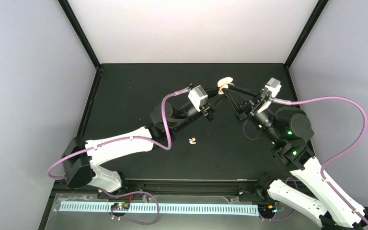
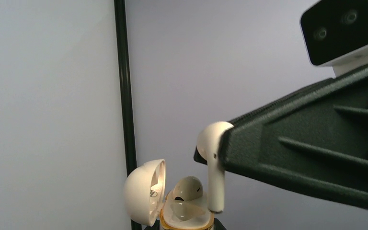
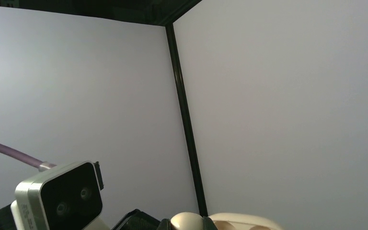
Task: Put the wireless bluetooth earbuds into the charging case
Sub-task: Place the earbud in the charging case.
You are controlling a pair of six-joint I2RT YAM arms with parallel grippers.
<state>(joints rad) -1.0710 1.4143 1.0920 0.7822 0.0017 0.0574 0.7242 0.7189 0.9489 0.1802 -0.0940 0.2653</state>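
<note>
Top view, grips: left gripper (image 1: 219, 91) is closed on the charging case (image 1: 226, 81) and holds it in the air over the table (image 1: 134, 96). The right gripper (image 1: 230, 92) meets it tip to tip from the other side.
Top view, spares: loose earbuds (image 1: 192, 141), two by the look of it, lie on the table well apart from the case. A bud you drop lands down there too.
Left wrist, held earbud: held earbud (image 2: 210, 143) is pinched at its head between the right gripper's narrow fingers. Its stem hangs down with the tip at the case's right edge.
Left wrist, case: lid (image 2: 143, 191) stands open, and a seated earbud (image 2: 188, 188) fills the socket beside it.
Left wrist, risk of jamming: if you lower the stem off-line, it catches the case's rim and the bud twists in that small pinch.
Left wrist, risk of slipping: since both things hang in the air, a hard push could lever the case out of the left fingers.
Right wrist, visibility: only the bud's top and the case's edge peek in at the bottom. You cannot judge alignment from here.
Right wrist, clearance: left wrist camera (image 3: 60, 201) sits close, so a sideways correction could bump the wrists together.
</note>
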